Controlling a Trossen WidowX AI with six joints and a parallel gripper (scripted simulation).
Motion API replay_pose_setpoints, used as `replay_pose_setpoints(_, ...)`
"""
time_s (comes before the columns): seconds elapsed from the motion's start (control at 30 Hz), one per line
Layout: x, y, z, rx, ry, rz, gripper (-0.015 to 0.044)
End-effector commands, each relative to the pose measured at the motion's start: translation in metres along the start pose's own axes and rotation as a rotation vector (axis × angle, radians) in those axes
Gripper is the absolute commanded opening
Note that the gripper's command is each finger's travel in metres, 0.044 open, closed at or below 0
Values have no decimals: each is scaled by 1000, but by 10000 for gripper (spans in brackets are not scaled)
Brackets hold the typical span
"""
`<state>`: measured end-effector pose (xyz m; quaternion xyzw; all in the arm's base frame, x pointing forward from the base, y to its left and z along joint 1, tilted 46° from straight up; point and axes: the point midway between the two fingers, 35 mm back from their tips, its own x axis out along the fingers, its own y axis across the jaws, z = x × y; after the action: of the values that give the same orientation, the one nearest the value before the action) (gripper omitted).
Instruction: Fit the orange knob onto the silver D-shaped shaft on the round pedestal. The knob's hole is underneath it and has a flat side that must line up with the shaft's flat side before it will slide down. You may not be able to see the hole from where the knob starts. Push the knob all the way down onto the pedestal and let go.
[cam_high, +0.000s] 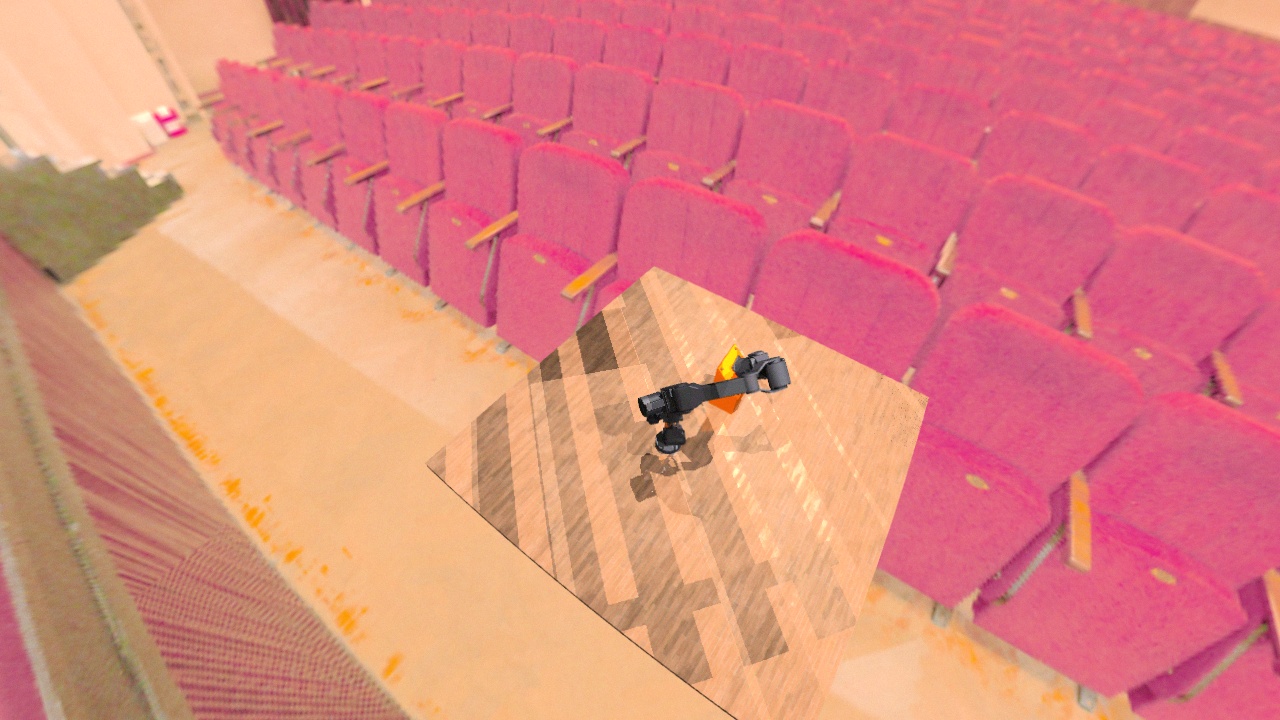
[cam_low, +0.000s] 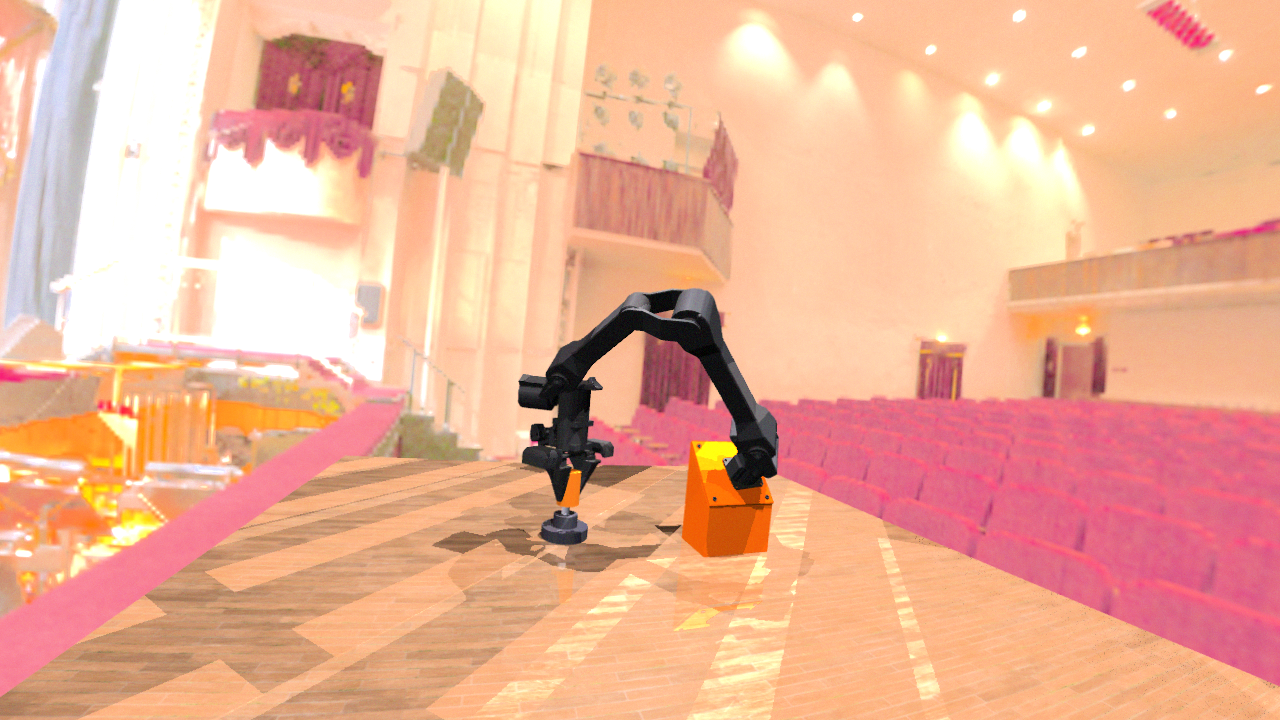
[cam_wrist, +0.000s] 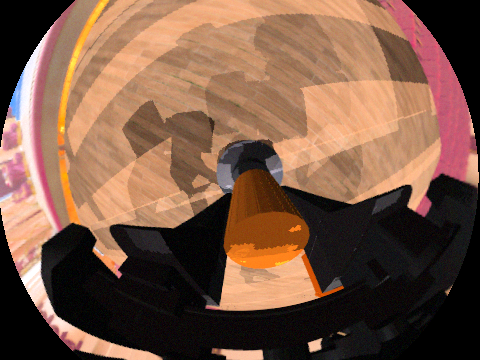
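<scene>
My gripper (cam_low: 569, 497) is shut on the orange knob (cam_low: 572, 488) (cam_wrist: 266, 220) and points straight down. The knob is upright between the fingers, above the dark round pedestal (cam_low: 563, 531) (cam_wrist: 226, 172) (cam_high: 668, 446). A short piece of the silver shaft (cam_low: 564, 511) shows between the knob's lower end and the pedestal in the exterior view. The knob's underside, its hole and the flat sides are hidden, so I cannot tell whether the shaft's tip is inside the hole. In the top view the arm hides the knob.
The orange arm base block (cam_low: 726, 528) (cam_high: 726, 394) with a yellow top stands to the right of the pedestal in the exterior view. The arm arches from it over to the pedestal. The wooden table (cam_high: 760, 501) (cam_low: 447, 644) carries shadows and bright stripes.
</scene>
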<state>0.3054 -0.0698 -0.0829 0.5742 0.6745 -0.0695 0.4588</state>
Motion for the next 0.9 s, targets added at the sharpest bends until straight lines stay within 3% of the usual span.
replay_pose_setpoints(0.0,-3,3,2,-21,-6,5,0)
replay_pose_setpoints(0.87,1,2,0,-21,-6,5,0)
